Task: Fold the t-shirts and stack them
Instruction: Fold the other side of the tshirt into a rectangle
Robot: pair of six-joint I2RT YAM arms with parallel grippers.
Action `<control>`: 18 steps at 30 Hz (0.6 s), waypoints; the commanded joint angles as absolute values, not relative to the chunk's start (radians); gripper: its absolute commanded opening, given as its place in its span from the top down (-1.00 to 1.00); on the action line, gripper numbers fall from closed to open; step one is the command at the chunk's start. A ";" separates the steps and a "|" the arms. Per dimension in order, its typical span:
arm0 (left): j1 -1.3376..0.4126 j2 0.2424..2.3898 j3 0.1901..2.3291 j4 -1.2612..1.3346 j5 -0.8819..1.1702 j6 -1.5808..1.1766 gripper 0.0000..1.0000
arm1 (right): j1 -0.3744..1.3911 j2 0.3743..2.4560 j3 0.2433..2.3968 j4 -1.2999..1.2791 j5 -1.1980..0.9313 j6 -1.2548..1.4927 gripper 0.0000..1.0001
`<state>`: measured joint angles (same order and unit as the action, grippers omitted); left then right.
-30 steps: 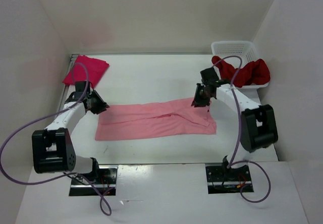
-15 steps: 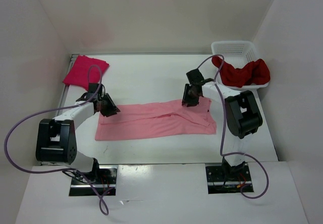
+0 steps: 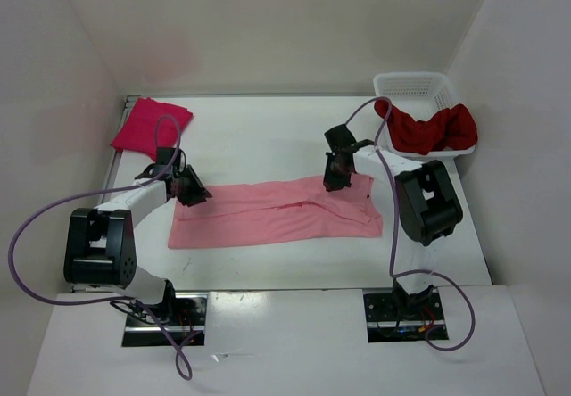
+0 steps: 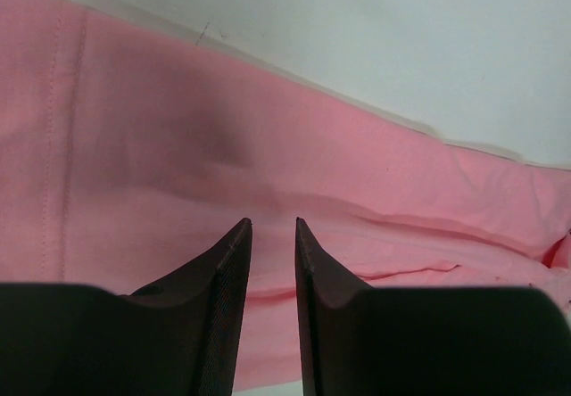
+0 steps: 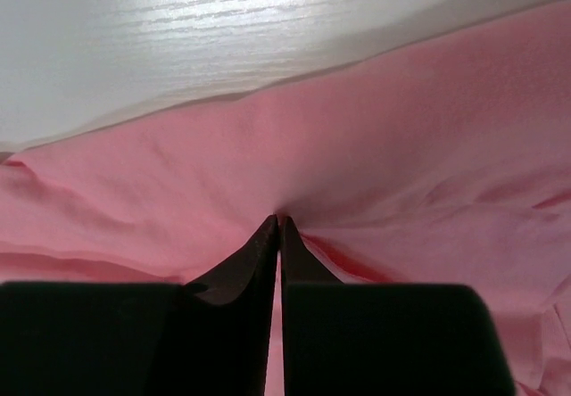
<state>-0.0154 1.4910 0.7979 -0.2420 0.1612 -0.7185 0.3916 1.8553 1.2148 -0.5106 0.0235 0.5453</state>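
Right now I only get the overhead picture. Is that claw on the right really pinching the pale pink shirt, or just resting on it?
Observer: The right wrist camera shows the right gripper closed, with the light pink t-shirt puckered into a small ridge at its fingertips, so it looks pinched.
Operator: And the claw on the other side?
Observer: The left wrist camera shows the left gripper with a narrow gap between its fingers. The shirt lies flat beyond them and no fold shows in the gap.
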 commanded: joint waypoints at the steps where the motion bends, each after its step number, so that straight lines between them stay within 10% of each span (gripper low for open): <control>1: -0.015 1.500 0.796 -0.198 0.155 -0.729 0.34 | 0.414 1.772 1.209 -0.554 0.052 0.554 0.88; 15: -0.015 1.500 0.805 -0.198 0.155 -0.738 0.31 | 0.569 1.611 1.029 -0.603 -0.116 0.673 0.98; 18: -0.015 1.509 0.816 -0.198 0.155 -0.738 0.31 | 0.609 1.591 1.017 -0.603 -0.130 0.732 0.72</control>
<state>-0.0154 1.4910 0.7979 -0.2234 0.1604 -0.7372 0.5755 1.6547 1.0271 -0.5877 -0.0906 0.6598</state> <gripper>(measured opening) 0.342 0.115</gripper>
